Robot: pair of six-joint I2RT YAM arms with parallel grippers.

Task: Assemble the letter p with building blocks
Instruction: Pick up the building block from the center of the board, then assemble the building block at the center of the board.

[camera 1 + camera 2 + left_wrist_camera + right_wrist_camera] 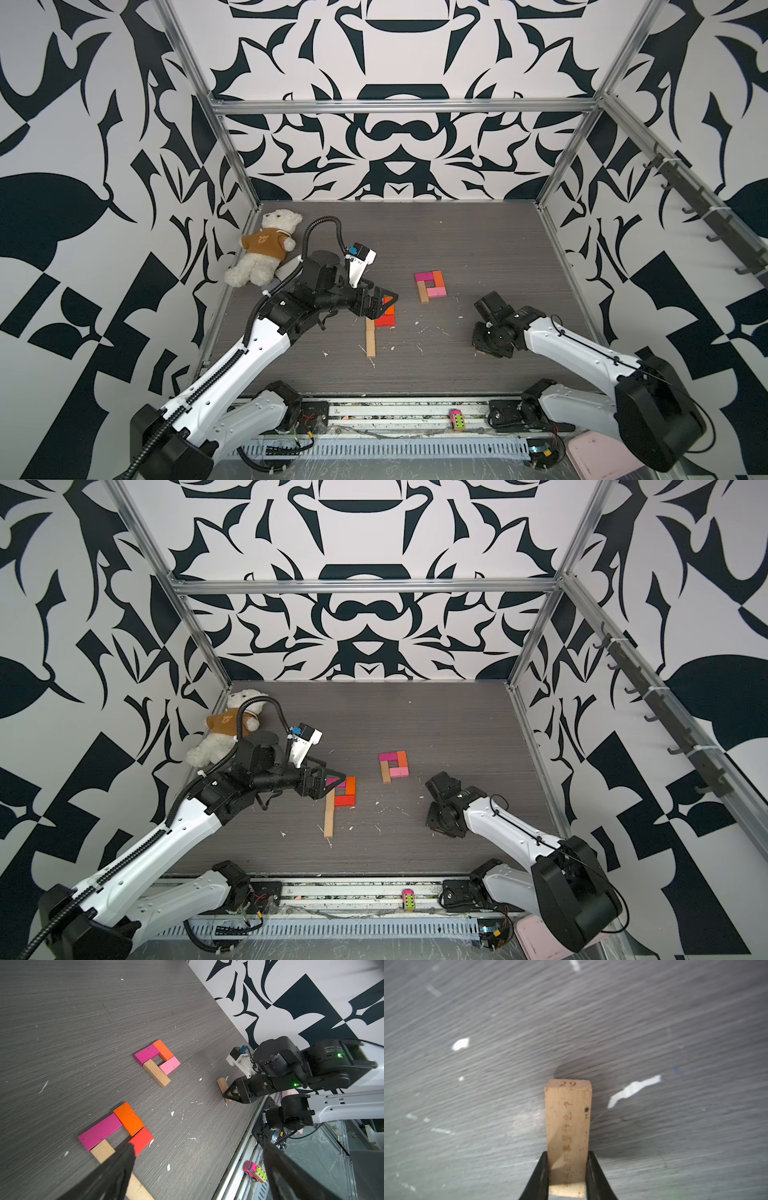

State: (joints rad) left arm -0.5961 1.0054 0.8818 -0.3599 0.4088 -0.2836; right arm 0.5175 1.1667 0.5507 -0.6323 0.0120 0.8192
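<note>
Two groups of building blocks lie flat on the grey table. The farther group (430,284) is a small ring of magenta (146,1054), orange (163,1050), light pink (170,1065) and tan (156,1072) bars. The nearer group has magenta (99,1131), orange (128,1119), red (142,1139) and a long tan bar (370,338). My left gripper (384,301) hovers open over this nearer group, partly hiding it in both top views. My right gripper (568,1167) is at the right of the table, shut on a tan block (568,1126) with printed writing.
A white teddy bear (266,249) in a brown shirt lies at the back left corner. A pink-and-green toy car (456,419) sits on the front rail, and a pale pink tray (594,457) shows at the front right. White scraps dot the tabletop (478,249). Patterned walls enclose three sides.
</note>
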